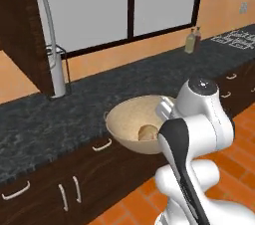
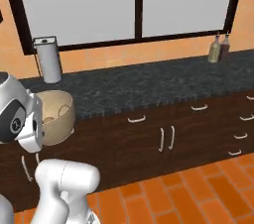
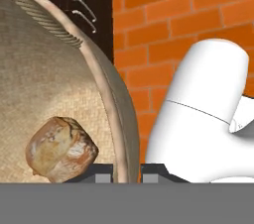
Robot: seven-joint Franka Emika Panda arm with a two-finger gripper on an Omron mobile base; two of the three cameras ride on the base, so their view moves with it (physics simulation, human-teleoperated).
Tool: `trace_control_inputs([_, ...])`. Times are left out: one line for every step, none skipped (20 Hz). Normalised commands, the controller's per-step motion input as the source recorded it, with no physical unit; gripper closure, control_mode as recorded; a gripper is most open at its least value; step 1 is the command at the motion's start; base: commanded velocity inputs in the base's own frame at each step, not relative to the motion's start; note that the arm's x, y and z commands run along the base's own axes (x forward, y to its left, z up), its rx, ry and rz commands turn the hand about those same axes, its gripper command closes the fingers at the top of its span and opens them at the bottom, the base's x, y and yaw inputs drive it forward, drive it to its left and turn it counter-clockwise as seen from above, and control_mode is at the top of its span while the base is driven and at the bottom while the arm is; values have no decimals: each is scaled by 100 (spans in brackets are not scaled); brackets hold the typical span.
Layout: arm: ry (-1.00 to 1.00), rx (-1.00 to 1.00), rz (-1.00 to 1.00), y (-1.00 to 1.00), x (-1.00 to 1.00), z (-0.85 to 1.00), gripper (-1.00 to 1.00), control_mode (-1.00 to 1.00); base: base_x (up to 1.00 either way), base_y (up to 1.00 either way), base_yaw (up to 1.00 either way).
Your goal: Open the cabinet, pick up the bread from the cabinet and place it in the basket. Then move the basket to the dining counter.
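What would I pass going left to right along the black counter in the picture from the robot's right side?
Basket holding the bread → paper towel roll → long stretch of black counter → two bottles.

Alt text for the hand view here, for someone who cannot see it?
A tan woven basket seen close up, its rim pinched between the gripper's two dark fingertips, with a small brown bread roll lying inside. Behind are orange floor tiles and dark cabinet doors with silver handles.
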Motion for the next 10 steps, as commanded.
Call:
trace_control_inputs([0,0,0,0,0,0,100,100,0,0,-100])
trace_control_inputs([0,0,0,0,0,0,100,100,0,0,-100])
trace_control_inputs([0,0,0,0,0,0,100,100,0,0,-100])
trace_control_inputs([0,0,0,0,0,0,100,100,0,0,-100])
trace_control_inputs([0,0,0,0,0,0,100,100,0,0,-100])
trace_control_inputs([0,0,0,0,0,0,100,100,0,0,-100])
trace_control_inputs([0,0,0,0,0,0,100,100,0,0,-100])
trace_control_inputs([0,0,0,0,0,0,100,100,0,0,-100])
trace_control_inputs([0,0,0,0,0,0,100,100,0,0,-100])
trace_control_inputs([0,0,0,0,0,0,100,100,0,0,-100])
